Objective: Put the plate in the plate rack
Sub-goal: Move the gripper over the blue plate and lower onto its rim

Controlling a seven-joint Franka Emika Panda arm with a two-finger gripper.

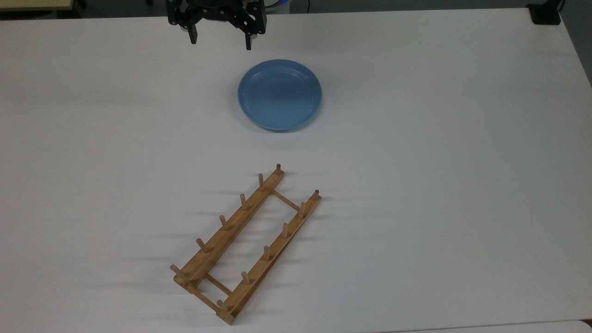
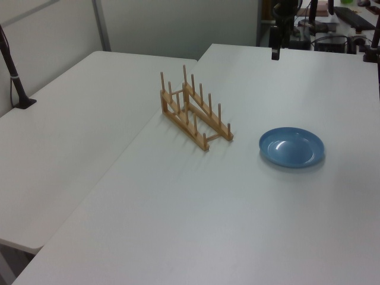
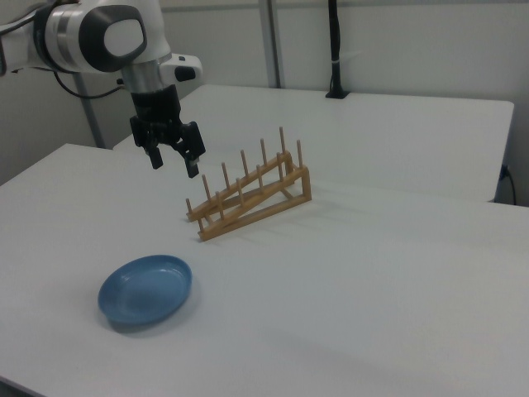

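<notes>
Top view: the plate (image 1: 280,95) lies flat on the white table (image 1: 439,162), right side up, and everything else is placed from it. The gripper (image 1: 220,42) hangs in the air above the table, beyond the plate's far rim and toward the top view's left, apart from the plate and touching nothing. Its two black fingers (image 1: 193,35) stand wide apart with nothing between them. The rack (image 1: 247,243) sits on the near side of the plate, well apart from it, running slantwise so that one end points toward the plate and the other away, down and to the top view's left. Its pegs stand upright and all its slots are bare.

In the left view the plate (image 2: 291,146) is toward the left view's right of the rack (image 2: 195,114), near its closer end but not touching, and the gripper (image 2: 275,47) hangs farther back, beyond the plate.

In the right view the plate (image 3: 146,289) lies in the foreground, the rack (image 3: 248,193) is behind it and toward the right view's right, and the gripper (image 3: 173,162) hangs high above the table behind the plate, fingers spread and pointing down, on the white arm (image 3: 99,37).
</notes>
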